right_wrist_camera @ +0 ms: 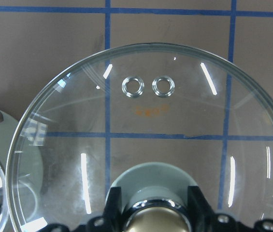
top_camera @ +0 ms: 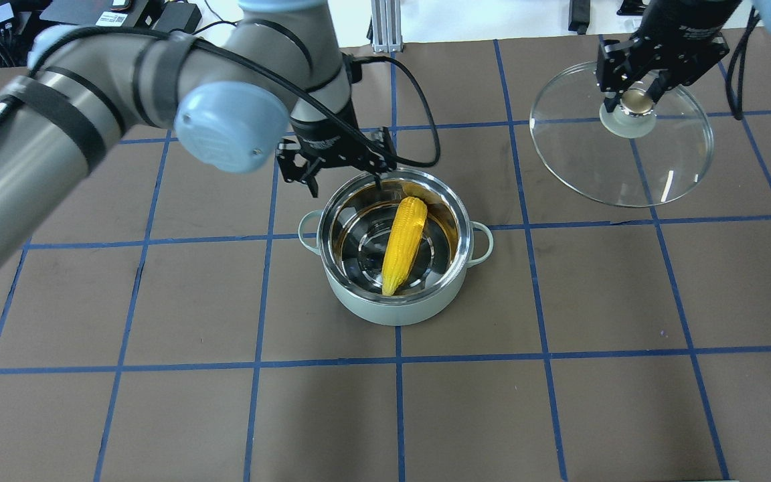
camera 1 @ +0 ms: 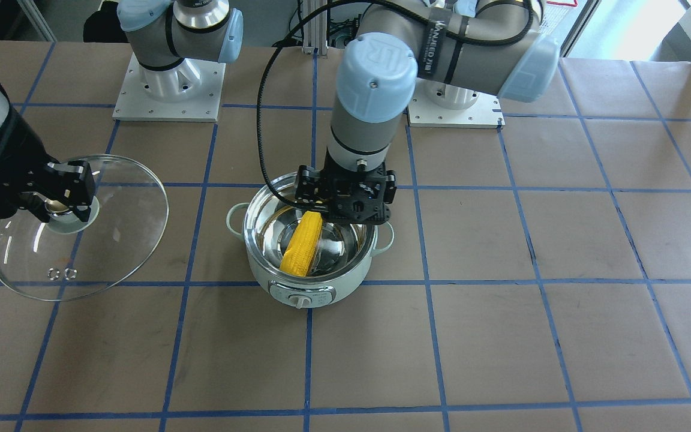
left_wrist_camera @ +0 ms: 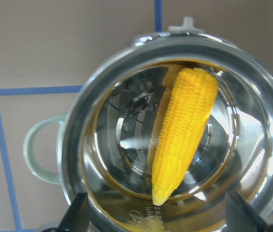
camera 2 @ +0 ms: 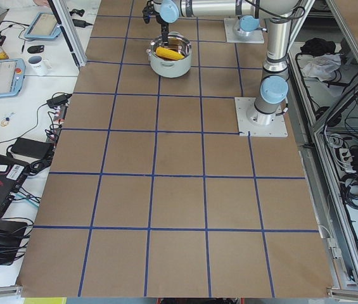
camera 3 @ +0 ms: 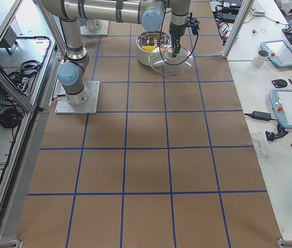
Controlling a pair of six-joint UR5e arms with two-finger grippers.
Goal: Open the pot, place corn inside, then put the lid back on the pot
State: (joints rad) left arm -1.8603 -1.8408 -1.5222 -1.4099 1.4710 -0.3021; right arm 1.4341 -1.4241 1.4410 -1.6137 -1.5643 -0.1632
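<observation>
The mint-green pot (camera 1: 321, 283) stands open mid-table, also in the overhead view (top_camera: 419, 304). The yellow corn (camera 1: 302, 245) lies inside it, leaning on the steel wall, tapered end away from the dial side; it also shows in the overhead view (top_camera: 404, 244) and the left wrist view (left_wrist_camera: 182, 140). My left gripper (top_camera: 345, 179) hovers over the pot's robot-side rim, open and empty, apart from the corn. My right gripper (top_camera: 633, 100) is shut on the knob of the glass lid (top_camera: 660, 161), which it holds slightly tilted beside the pot; the lid fills the right wrist view (right_wrist_camera: 150, 121).
Brown table with a blue tape grid. Two arm base plates (camera 1: 168, 96) sit at the robot's edge. The left arm's black cable (top_camera: 419, 100) loops near the pot. Side benches with tablets and a mug (camera 2: 37, 63) lie beyond the table's edges.
</observation>
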